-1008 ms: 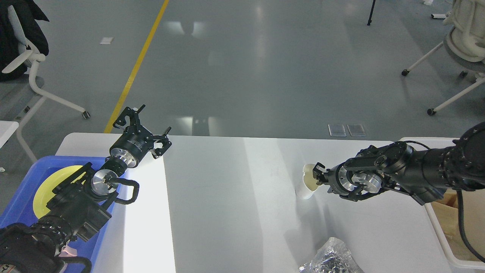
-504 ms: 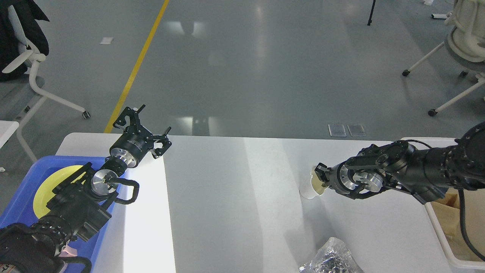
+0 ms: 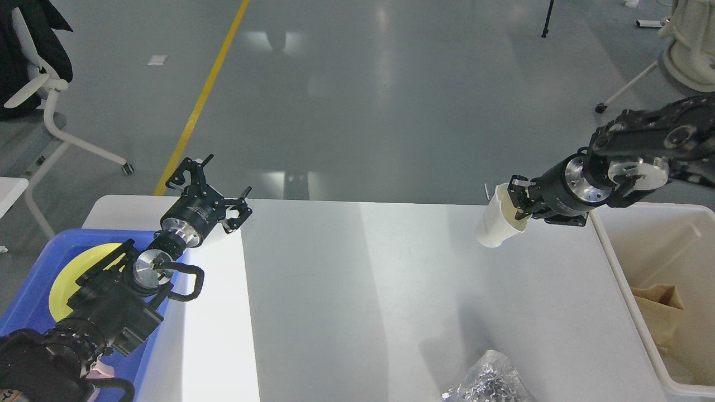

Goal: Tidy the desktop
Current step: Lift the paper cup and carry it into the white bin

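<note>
While right pincer (image 3: pixel 516 200) grips cup (image 3: pixel 496 224), desktop (image 3: pixel 357 290) lies below.

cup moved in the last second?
Yes. The cup, pinched at its rim by the right gripper, has gone up off the desktop and toward the tub, now hanging tilted near the desktop's far edge.

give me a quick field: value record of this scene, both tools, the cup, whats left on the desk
left tool: open, holding nothing, above the far left part of the desktop
right tool: shut on the rim of the white paper cup
cup: lifted off the desktop, tilted, near the off-white tub
tub contents: brown paper bag
left on desktop: crumpled foil wrapper at the near edge
blue tray: holds a yellow plate
</note>
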`<state>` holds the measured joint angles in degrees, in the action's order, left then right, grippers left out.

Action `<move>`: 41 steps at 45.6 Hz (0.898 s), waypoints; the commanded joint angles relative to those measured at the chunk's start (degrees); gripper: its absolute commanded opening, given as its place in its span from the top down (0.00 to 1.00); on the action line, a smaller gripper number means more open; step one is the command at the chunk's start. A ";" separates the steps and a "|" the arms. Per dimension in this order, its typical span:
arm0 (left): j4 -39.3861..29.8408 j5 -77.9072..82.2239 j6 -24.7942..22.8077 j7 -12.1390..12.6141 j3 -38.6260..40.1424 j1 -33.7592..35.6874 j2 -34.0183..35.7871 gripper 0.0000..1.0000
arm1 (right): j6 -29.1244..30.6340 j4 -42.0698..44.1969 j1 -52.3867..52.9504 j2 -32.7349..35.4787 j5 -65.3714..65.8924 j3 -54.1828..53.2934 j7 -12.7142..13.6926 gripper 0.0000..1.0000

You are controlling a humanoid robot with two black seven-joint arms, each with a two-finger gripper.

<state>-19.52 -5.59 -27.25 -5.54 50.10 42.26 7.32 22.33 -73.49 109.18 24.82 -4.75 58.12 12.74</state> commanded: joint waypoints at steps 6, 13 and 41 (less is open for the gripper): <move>0.01 -0.03 0.00 -0.09 0.00 0.01 -0.11 0.01 | 10.36 -11.76 14.39 2.43 4.67 3.32 0.09 1.00; 0.01 -0.03 0.00 -0.09 0.00 0.01 -0.02 0.01 | 9.75 -11.06 13.87 2.52 4.84 5.60 0.18 1.00; 0.01 0.06 0.00 -0.09 0.00 0.01 -0.02 0.01 | -26.80 41.65 -43.85 7.18 4.40 -0.45 0.71 1.00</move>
<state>-19.50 -5.56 -27.25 -5.62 50.10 42.30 7.28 2.60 -42.90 77.19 32.74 0.02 63.32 12.97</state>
